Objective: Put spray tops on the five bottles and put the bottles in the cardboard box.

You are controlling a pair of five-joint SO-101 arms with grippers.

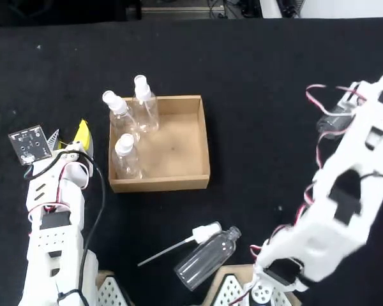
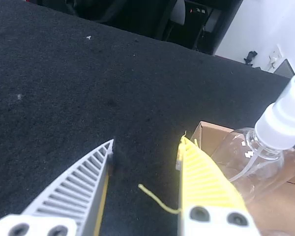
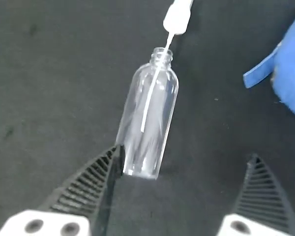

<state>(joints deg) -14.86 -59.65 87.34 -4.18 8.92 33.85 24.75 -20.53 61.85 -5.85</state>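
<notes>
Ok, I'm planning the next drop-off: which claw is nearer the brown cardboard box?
Left. The left claw sits right beside the brown cardboard box; the right claw is apart from it, over a lying clear plastic bottle.

Three capped clear bottles [image 1: 126, 156] stand upright in the cardboard box [image 1: 204, 137], left side — two open bottles lie outside, each with a loose spray top [image 1: 205, 232] at its neck.

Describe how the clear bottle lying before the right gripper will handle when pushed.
Lying on its round side, the bottle would probably roll if nudged. It looks empty and clear plastic, so likely light, perhaps slippery between the open fingers.
</notes>
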